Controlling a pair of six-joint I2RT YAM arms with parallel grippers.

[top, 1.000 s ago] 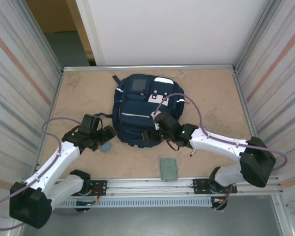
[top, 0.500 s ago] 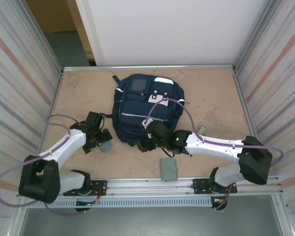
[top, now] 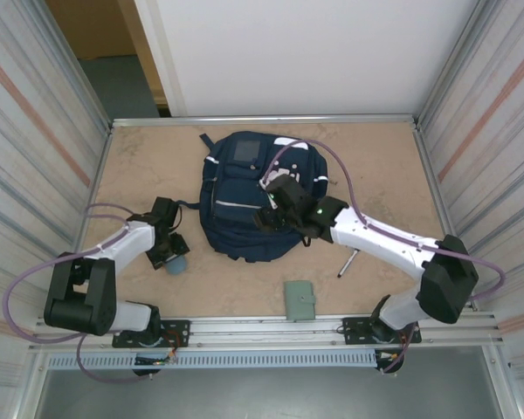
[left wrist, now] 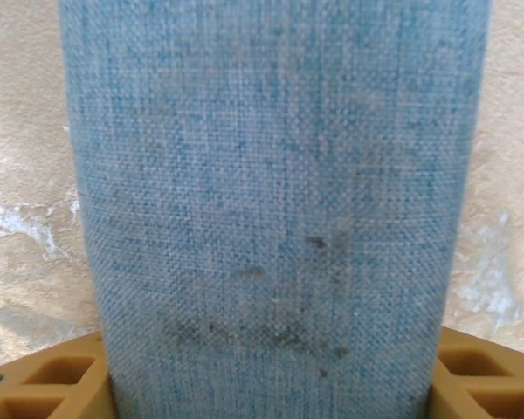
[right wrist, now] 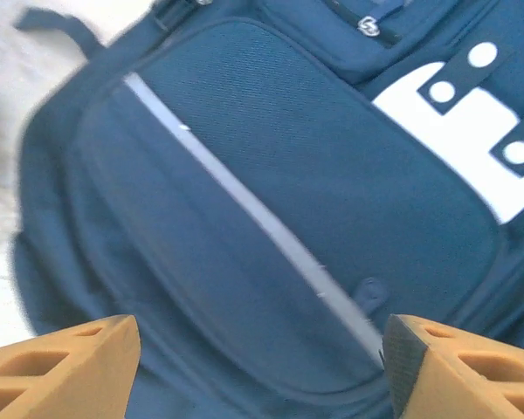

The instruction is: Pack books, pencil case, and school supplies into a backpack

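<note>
The navy backpack (top: 244,188) lies flat in the middle of the table, front side up. My right gripper (top: 269,216) hovers open over its front pocket (right wrist: 271,218), near the reflective stripe (right wrist: 244,205), with nothing between the fingers (right wrist: 65,367). Left of the backpack lies the slate-blue pencil case (top: 178,265). My left gripper (top: 168,251) is down on it. In the left wrist view the pencil case (left wrist: 271,175) runs lengthwise between both fingers (left wrist: 44,384), which press against its sides. The books are out of view.
A silver-grey marker pen (top: 347,264) lies right of the backpack, beside the right forearm. A grey-green square booklet (top: 300,299) lies near the front rail. Metal walls close in the left and right sides.
The left gripper dropped onto the pencil case and narrowed against it, nudging it slightly left. The right gripper swung from the backpack's near edge up over its front pocket.
</note>
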